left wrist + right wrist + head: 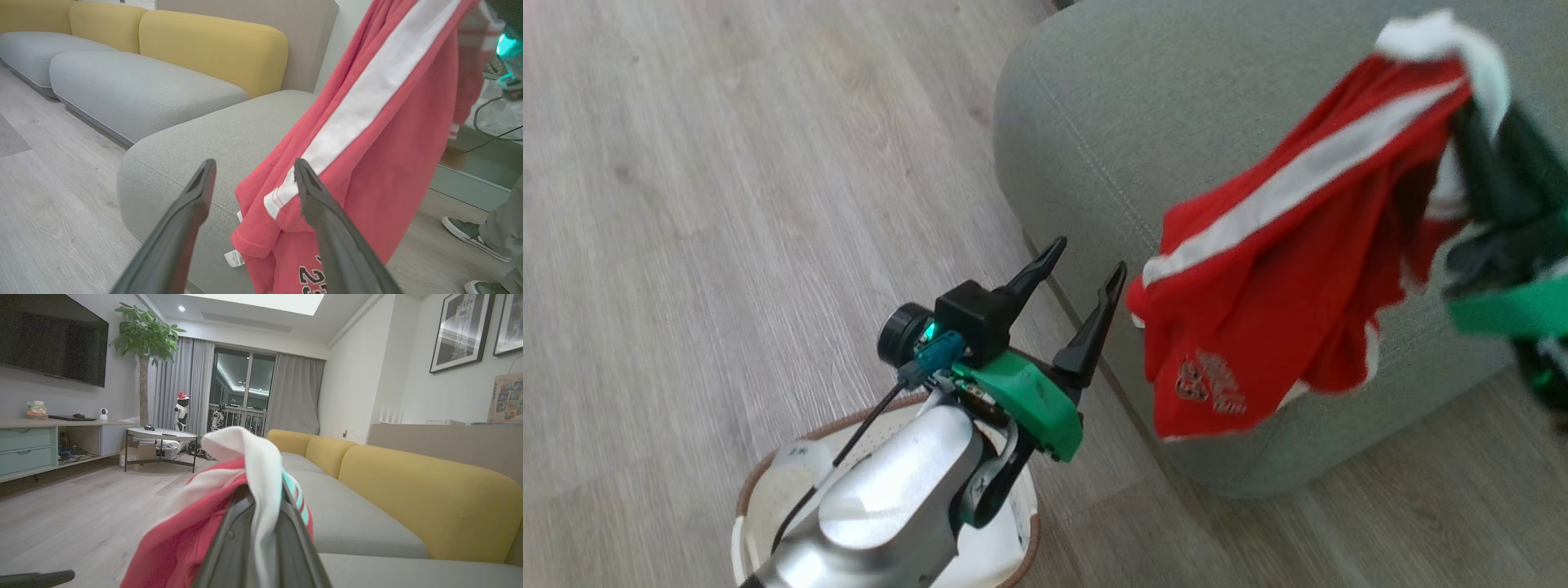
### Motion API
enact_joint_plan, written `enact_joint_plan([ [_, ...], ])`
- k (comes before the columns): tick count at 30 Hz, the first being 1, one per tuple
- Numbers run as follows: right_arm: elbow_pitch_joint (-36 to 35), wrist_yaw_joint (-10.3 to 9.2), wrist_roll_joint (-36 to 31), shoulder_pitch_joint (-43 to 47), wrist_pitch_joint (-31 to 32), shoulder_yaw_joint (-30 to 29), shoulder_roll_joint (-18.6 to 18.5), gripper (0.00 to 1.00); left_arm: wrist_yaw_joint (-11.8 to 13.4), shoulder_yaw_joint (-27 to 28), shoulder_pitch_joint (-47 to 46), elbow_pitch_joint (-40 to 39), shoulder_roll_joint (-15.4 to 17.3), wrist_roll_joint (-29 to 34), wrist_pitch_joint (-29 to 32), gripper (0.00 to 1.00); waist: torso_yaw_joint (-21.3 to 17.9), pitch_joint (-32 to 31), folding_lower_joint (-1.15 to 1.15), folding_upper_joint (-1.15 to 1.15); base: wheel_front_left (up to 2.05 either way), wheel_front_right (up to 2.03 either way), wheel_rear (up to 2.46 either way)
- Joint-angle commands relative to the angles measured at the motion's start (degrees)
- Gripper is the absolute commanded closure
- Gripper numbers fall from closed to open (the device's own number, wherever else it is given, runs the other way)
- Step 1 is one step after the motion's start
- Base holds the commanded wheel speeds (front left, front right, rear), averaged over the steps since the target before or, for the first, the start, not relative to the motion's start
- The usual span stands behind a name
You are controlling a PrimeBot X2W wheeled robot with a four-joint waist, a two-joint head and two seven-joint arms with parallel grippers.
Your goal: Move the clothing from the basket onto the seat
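A red garment (1258, 278) with a white stripe and a small logo hangs in the air, draped in front of the grey-green seat (1094, 122). My right gripper (1474, 114) is shut on its white waistband (261, 473), above the seat's corner. My left gripper (1086, 269) is open and holds nothing, just left of the hanging cloth and above the basket (760, 474). In the left wrist view the garment (388, 143) hangs beside the right finger (310, 192). The basket's inside looks white; my left forearm hides much of it.
Wood floor (727, 204) spreads to the left of the seat. Yellow back cushions (429, 498) line the sofa. A person's shoes (470, 232) stand on the floor beyond the seat. A round low table (161, 435) and a TV shelf (41, 445) stand farther off.
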Motion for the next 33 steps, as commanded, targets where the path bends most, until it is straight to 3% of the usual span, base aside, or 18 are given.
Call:
enact_joint_plan([
  [1,-1.2,-0.01,1.0,-4.4,-0.4,0.2,-2.4,1.00,0.1,1.5,-3.8,-1.6,0.0,0.6,-0.3,0.00,0.6,1.2,0.00,0.00,0.00,0.00,0.00],
  [7,3.5,-0.01,4.8,-13.5,-0.4,1.5,-7.6,1.00,0.6,0.5,-6.5,-1.4,-0.7,2.1,0.3,0.00,2.2,5.1,0.00,0.00,0.00,0.00,0.00],
  [24,18.4,-0.01,13.5,-35.4,-0.4,-2.2,-24.3,1.00,1.9,-5.4,-16.6,0.4,-3.8,5.8,2.0,0.00,7.0,20.3,0.00,0.00,0.00,0.00,0.00],
  [29,23.6,-0.01,14.2,-37.7,-0.4,-1.2,-26.0,1.00,2.9,-8.3,-19.9,0.2,-3.9,4.9,1.8,0.00,8.7,25.0,0.00,0.00,0.00,0.00,0.00],
  [33,27.9,-0.01,13.9,-38.4,-0.4,-2.0,-25.4,1.00,4.7,-10.6,-22.2,-0.2,-4.0,3.0,1.6,0.00,9.8,27.8,0.00,0.00,0.00,0.00,0.00],
])
